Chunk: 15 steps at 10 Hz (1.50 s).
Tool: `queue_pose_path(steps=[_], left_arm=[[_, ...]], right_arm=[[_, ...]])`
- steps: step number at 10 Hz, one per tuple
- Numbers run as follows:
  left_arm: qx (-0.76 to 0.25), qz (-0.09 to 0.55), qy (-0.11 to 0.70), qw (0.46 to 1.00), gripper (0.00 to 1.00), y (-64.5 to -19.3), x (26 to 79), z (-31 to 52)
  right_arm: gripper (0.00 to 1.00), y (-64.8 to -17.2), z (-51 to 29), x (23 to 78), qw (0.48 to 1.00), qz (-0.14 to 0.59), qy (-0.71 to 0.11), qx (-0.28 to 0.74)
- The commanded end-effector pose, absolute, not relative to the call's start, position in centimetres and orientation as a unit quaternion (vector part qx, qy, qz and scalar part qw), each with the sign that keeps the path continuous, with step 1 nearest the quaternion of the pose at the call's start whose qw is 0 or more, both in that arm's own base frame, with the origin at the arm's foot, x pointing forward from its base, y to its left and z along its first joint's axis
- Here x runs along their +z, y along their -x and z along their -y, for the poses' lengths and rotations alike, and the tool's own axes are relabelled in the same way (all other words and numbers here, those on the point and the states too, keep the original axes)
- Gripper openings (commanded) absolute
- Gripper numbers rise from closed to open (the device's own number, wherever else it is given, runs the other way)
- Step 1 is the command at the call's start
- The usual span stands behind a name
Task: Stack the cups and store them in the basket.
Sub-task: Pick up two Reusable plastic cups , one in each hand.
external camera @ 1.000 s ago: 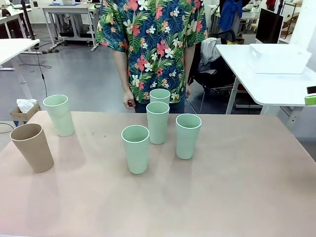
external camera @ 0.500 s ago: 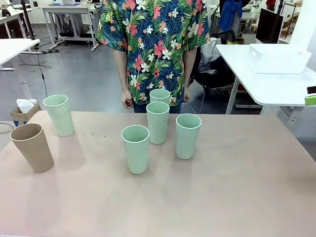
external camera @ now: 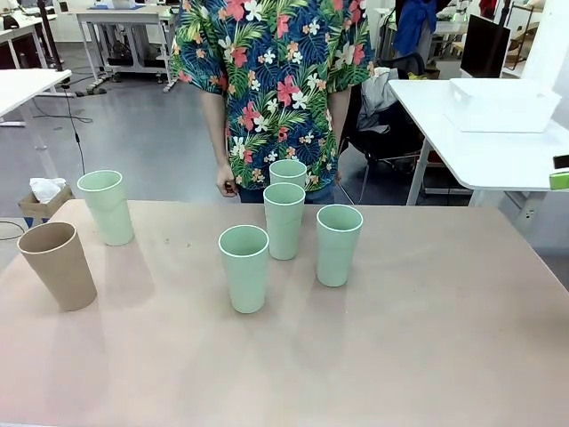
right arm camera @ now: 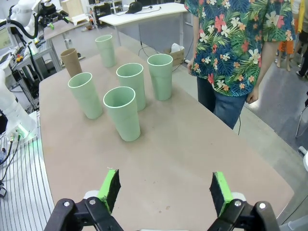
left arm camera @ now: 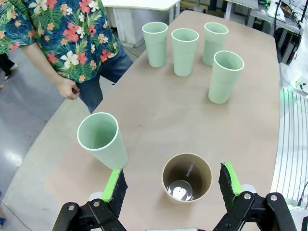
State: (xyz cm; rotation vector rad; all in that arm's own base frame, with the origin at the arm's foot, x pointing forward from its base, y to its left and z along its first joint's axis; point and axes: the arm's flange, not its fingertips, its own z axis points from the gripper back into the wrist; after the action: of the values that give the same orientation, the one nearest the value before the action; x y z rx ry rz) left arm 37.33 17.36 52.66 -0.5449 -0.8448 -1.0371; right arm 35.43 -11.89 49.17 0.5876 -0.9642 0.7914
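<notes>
1. Four pale mint green tapered matte tumblers stand upright, clustered mid-table on the beige table.
2. A fifth mint tumbler stands apart to the left, near the tan brown tumbler.
3. The large white rectangular plastic basket sits on a separate white table, well apart from the cups.
4. The left fingers are spread wide and empty off to the side of the brown tumbler, pointing toward it.
5. The right fingers are wide open, empty, over bare table.

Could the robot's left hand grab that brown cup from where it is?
Probably yes: the open left hand is off beside the brown cup, higher up and facing it at a slant, nothing between; one green cup stands close beside.
</notes>
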Motion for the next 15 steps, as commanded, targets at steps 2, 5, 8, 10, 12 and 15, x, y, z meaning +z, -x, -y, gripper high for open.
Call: queue_pose_path(steps=[2, 5, 8, 10, 12, 15], left_arm=[[-0.477, 0.392, 0.253, 0.745, 1.0, -37.3, 52.7, -17.4], [-0.477, 0.392, 0.253, 0.745, 1.0, -37.3, 52.7, -17.4], [-0.477, 0.392, 0.253, 0.745, 1.0, -37.3, 52.7, -17.4], [-0.477, 0.392, 0.253, 0.745, 1.0, -37.3, 52.7, -17.4], [-0.475, 0.387, 0.249, 0.75, 1.0, -37.3, 52.7, -17.4], [-0.488, 0.407, 0.279, 0.72, 1.0, -37.9, 48.7, -21.3]], right_arm=[[1.0, -35.9, 11.9, 49.2, 0.76, 0.46, -0.271, 0.37], [1.0, -35.9, 11.9, 49.2, 0.76, 0.46, -0.271, 0.37], [1.0, -35.9, 11.9, 49.2, 0.76, 0.46, -0.271, 0.37], [1.0, -35.9, 11.9, 49.2, 0.76, 0.46, -0.271, 0.37], [1.0, -38.3, 10.8, 49.5, 0.77, 0.417, -0.29, 0.387], [1.0, -44.9, 6.7, 45.7, 0.714, 0.384, -0.355, 0.466]])
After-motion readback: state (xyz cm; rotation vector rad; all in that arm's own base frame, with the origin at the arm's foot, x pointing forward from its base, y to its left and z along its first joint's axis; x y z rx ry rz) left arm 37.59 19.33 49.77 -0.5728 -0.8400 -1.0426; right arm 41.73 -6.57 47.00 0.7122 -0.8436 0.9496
